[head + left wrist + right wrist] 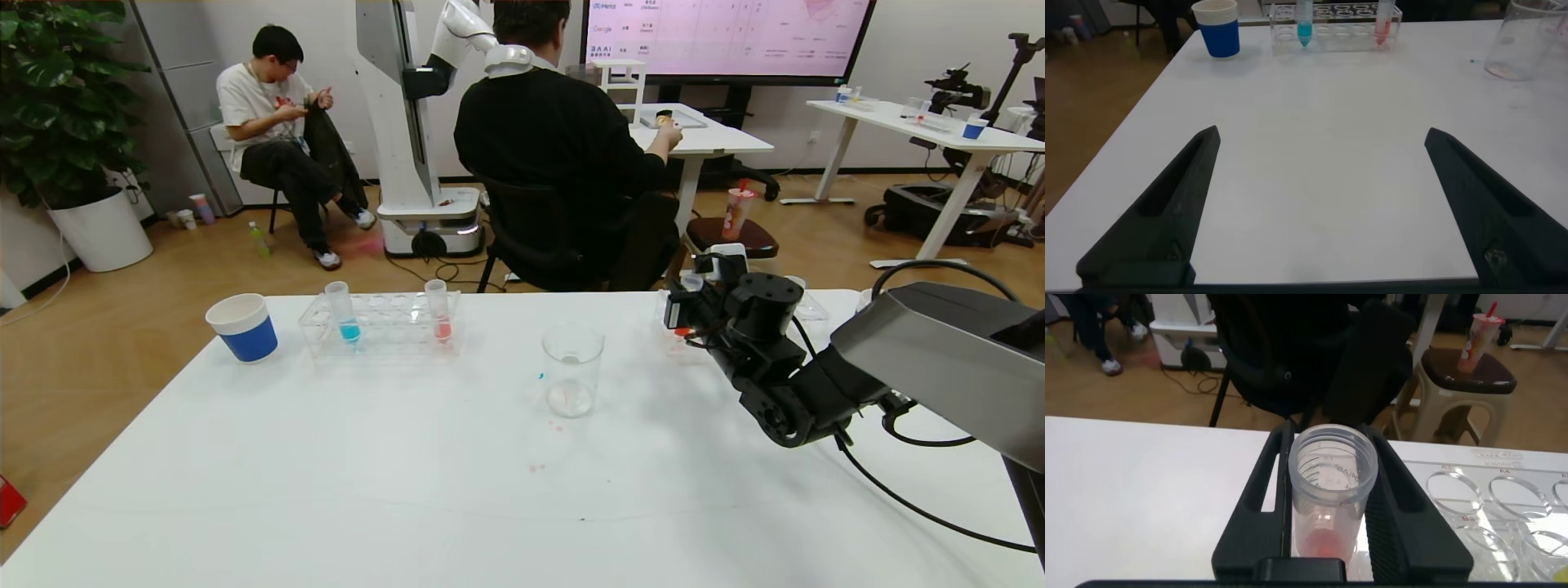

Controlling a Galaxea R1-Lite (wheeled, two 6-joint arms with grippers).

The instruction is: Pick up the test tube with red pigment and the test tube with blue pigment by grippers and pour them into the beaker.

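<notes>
My right gripper is shut on the test tube with red pigment. The tube stands upright between the fingers with red liquid at its bottom. It is held at the left end of a clear rack, to the right of the beaker. The beaker stands mid-table with a faint pink residue inside. The test tube with blue pigment stands in another clear rack at the far left, also seen in the left wrist view. My left gripper is open and empty over bare table, out of the head view.
A paler salmon-red tube stands in the left rack. A blue paper cup stands left of that rack. Small coloured drops lie on the table near the beaker. People, chairs and another robot are beyond the table's far edge.
</notes>
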